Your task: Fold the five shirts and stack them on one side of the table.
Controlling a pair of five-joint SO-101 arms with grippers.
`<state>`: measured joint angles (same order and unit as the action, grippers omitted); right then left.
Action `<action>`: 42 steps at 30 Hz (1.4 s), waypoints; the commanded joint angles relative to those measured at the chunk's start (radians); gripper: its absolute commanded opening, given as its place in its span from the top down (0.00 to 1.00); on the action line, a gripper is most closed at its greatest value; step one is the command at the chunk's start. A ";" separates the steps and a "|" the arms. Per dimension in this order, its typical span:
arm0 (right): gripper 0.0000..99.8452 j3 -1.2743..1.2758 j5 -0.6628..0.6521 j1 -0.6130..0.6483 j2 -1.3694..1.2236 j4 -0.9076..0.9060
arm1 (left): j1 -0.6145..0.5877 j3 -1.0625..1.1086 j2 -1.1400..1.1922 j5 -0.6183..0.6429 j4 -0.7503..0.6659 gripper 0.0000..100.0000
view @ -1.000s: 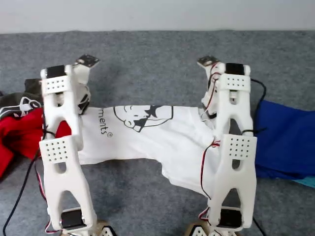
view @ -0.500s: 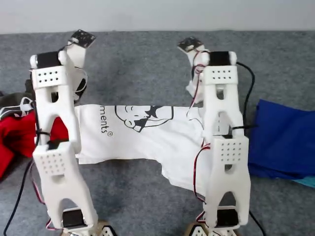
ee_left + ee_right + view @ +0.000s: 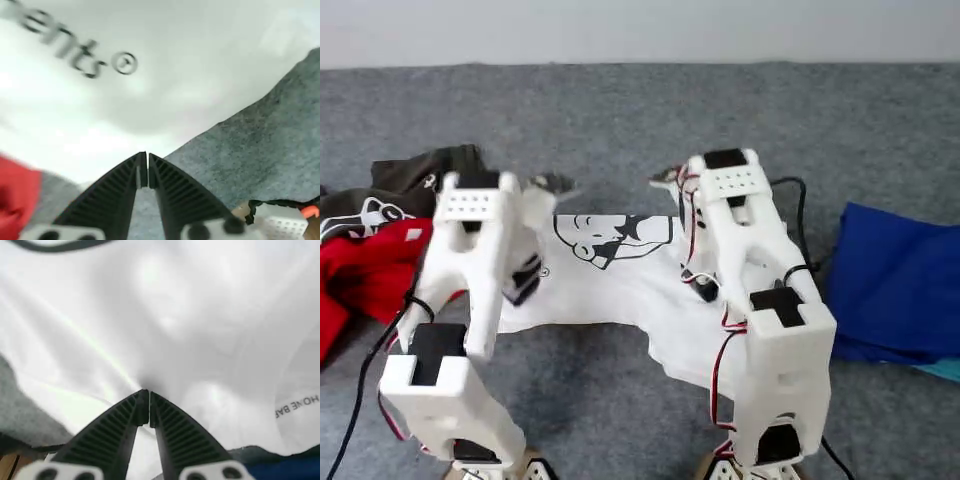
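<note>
A white shirt (image 3: pixel 620 275) with a black print lies spread across the middle of the grey table (image 3: pixel 620 110). My left gripper (image 3: pixel 525 283) is low over its left part, near the front hem. In the left wrist view the left gripper (image 3: pixel 148 156) is shut, its tips at the line where the white shirt (image 3: pixel 175 65) meets bare table (image 3: pixel 270 150). My right gripper (image 3: pixel 703 288) is low over the shirt's right half. The right gripper (image 3: pixel 148 391) is also shut, its tips against the creased white shirt (image 3: pixel 200 315); I cannot tell if cloth is pinched.
A red shirt (image 3: pixel 360 265) lies crumpled at the left edge with a dark shirt (image 3: pixel 410 180) behind it. A blue shirt (image 3: pixel 895 290) lies at the right, with a pale blue piece (image 3: pixel 940 370) below it. Bare table stretches along the back.
Both arms have pulled back from the shirt's far edge and risen a little over its near half. The white shirt itself has not shifted.
</note>
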<state>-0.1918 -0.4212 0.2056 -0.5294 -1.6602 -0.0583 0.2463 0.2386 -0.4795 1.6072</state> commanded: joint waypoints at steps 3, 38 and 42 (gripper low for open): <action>0.99 0.008 -0.048 -0.122 -0.048 0.120 | -0.068 0.162 -0.058 -0.052 -0.146 0.98; 0.99 -0.054 0.054 -0.107 0.407 0.041 | 0.074 0.021 -0.285 0.089 -0.143 0.98; 0.99 -0.057 0.054 -0.058 0.249 0.220 | 0.008 0.018 -0.175 0.086 -0.247 0.98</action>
<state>-0.2394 -0.3767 0.1089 -0.2133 -1.5558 -0.0092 0.3122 0.0176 -0.3966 1.4323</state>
